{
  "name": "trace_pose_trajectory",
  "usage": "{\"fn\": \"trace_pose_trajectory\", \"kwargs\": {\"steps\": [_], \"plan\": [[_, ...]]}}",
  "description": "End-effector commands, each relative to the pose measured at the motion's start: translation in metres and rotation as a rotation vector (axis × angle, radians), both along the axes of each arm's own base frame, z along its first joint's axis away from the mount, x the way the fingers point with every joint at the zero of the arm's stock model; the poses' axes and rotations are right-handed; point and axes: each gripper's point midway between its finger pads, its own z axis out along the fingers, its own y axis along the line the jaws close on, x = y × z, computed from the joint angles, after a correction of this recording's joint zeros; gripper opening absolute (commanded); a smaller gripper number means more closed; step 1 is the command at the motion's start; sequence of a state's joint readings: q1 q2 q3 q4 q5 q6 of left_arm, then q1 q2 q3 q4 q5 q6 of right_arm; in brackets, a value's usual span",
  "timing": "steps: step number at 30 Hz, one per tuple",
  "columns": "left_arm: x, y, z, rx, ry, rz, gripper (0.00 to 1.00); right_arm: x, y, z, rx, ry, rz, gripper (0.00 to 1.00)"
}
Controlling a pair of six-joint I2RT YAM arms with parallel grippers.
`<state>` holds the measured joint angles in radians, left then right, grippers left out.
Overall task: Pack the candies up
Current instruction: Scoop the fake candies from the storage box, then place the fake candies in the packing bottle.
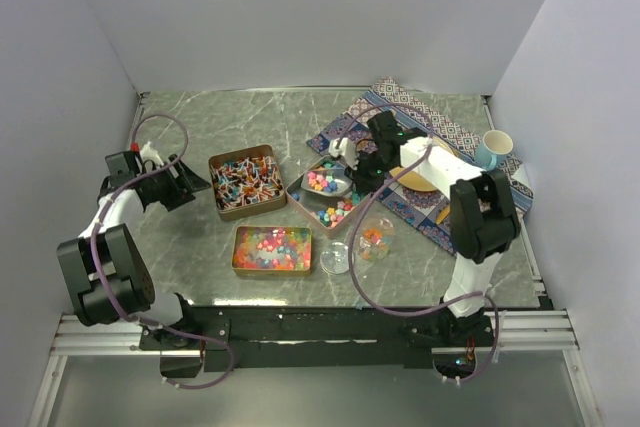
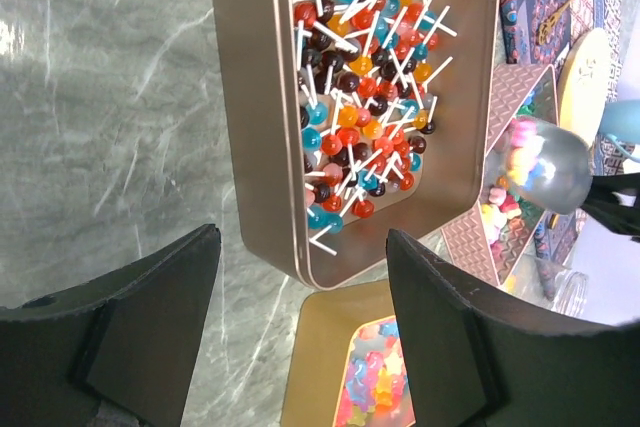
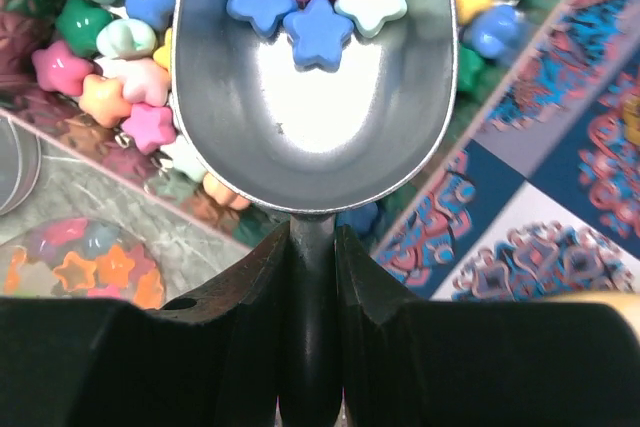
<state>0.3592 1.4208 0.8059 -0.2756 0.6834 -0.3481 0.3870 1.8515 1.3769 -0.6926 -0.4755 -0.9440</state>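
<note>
centrally, candies [image 1: 270, 247] in tins [image 1: 214, 185] on grey-green marble table [image 1: 200, 127]; white walls [image 1: 300, 7] around.

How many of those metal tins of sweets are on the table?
3. The lollipop tin is farthest back, the bead tin nearest the arms' bases, and the star-sweet tin to their right, under the scoop. No others show.
</note>
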Motion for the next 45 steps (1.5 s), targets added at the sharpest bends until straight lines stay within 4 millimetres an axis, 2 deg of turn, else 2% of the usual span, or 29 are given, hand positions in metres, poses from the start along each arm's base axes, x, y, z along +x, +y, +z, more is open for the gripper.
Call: {"fn": "trace_pose_trajectory", "kwargs": {"steps": [1, 5, 8, 11, 12, 16, 17, 18, 23, 25, 29, 35, 38, 45], "plan": [[0.015, 0.004, 0.019, 0.031, -0.087, -0.05, 0.73, -0.001, 0.009, 0.039, 0.13, -0.1, 0.011, 0.0], [0.022, 0.008, 0.022, 0.048, -0.113, -0.042, 0.73, -0.007, 0.006, 0.041, 0.136, -0.146, 0.004, 0.0], [0.026, 0.011, 0.026, 0.06, -0.138, -0.028, 0.73, -0.001, 0.002, 0.05, 0.155, -0.235, -0.039, 0.0], [0.027, 0.012, 0.031, 0.067, -0.153, -0.023, 0.73, 0.004, 0.0, 0.075, 0.208, -0.313, -0.079, 0.0], [0.028, 0.012, 0.034, 0.067, -0.157, -0.023, 0.73, 0.005, 0.0, 0.093, 0.243, -0.333, -0.106, 0.0], [0.028, 0.011, 0.042, 0.063, -0.167, -0.02, 0.73, 0.008, -0.014, 0.135, 0.298, -0.352, -0.169, 0.0], [0.028, 0.011, 0.045, 0.063, -0.174, -0.02, 0.73, 0.004, -0.018, 0.139, 0.288, -0.35, -0.173, 0.0], [0.029, 0.012, 0.047, 0.06, -0.179, -0.013, 0.73, 0.001, -0.022, 0.152, 0.287, -0.39, -0.165, 0.0], [0.03, 0.011, 0.055, 0.049, -0.215, 0.01, 0.73, -0.024, -0.051, 0.167, 0.26, -0.426, -0.189, 0.0], [0.03, 0.011, 0.056, 0.045, -0.215, 0.017, 0.73, -0.039, -0.056, 0.176, 0.286, -0.432, -0.209, 0.0], [0.028, 0.01, 0.052, 0.047, -0.198, 0.01, 0.73, -0.068, -0.068, 0.178, 0.302, -0.43, -0.226, 0.0], [0.031, 0.012, 0.054, 0.044, -0.206, 0.013, 0.73, -0.116, -0.104, 0.153, 0.212, -0.406, -0.209, 0.0], [0.033, 0.013, 0.053, 0.049, -0.208, 0.021, 0.73, -0.132, -0.118, 0.149, 0.184, -0.388, -0.213, 0.0], [0.031, 0.017, 0.047, 0.088, -0.201, 0.014, 0.73, -0.161, -0.132, 0.139, 0.123, -0.403, -0.161, 0.0]]}}
